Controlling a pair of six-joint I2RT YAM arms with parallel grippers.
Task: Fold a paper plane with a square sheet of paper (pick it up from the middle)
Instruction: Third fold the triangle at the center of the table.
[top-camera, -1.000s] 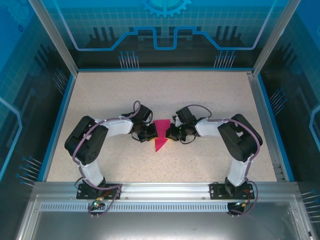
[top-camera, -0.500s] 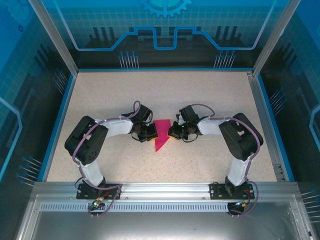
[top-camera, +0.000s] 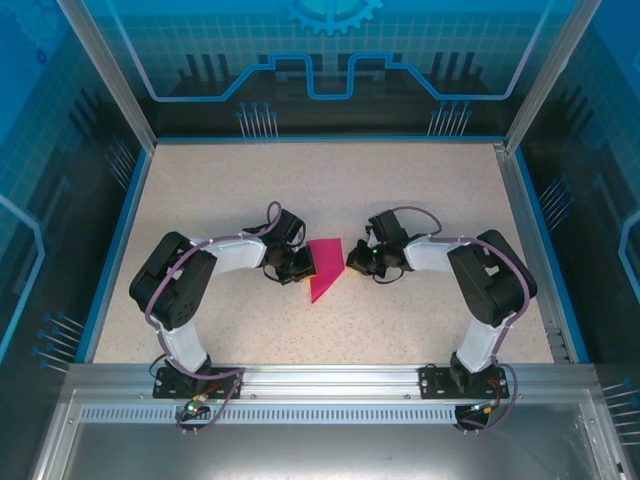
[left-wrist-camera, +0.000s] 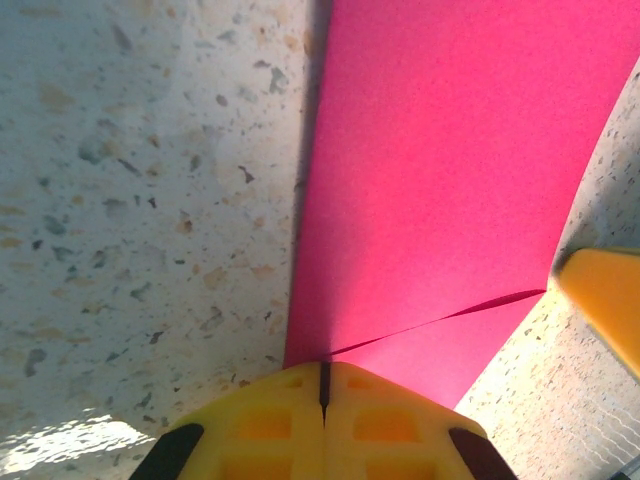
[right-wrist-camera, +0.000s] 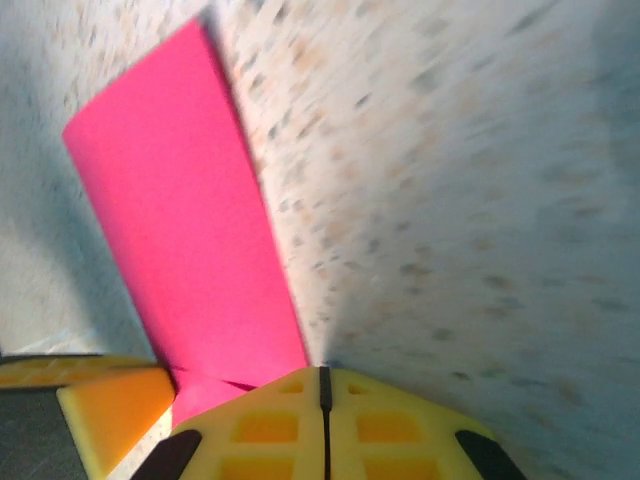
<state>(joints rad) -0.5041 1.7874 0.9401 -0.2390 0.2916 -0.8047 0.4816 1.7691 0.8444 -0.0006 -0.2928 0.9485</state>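
Observation:
The magenta-pink paper (top-camera: 325, 266) lies folded on the speckled table between my two grippers, a narrow wedge with its point toward the near edge. In the left wrist view the paper (left-wrist-camera: 450, 180) shows a layered edge running to my left gripper (left-wrist-camera: 322, 368), which is shut with its tips down on the paper's left edge. My left gripper (top-camera: 304, 265) touches that edge from the left. My right gripper (top-camera: 352, 262) is shut and stands just off the right edge. In the right wrist view the paper (right-wrist-camera: 180, 220) lies left of my right gripper (right-wrist-camera: 322, 372).
The speckled table (top-camera: 420, 190) is bounded by a blue rim (top-camera: 110, 240) and aluminium frame posts (top-camera: 105, 75). A metal rail (top-camera: 320, 378) carrying the arm bases runs along the near edge. The left gripper's yellow finger (right-wrist-camera: 110, 410) shows in the right wrist view.
My right gripper has slid to the right, off the paper's right side. The left arm and the paper have stayed put.

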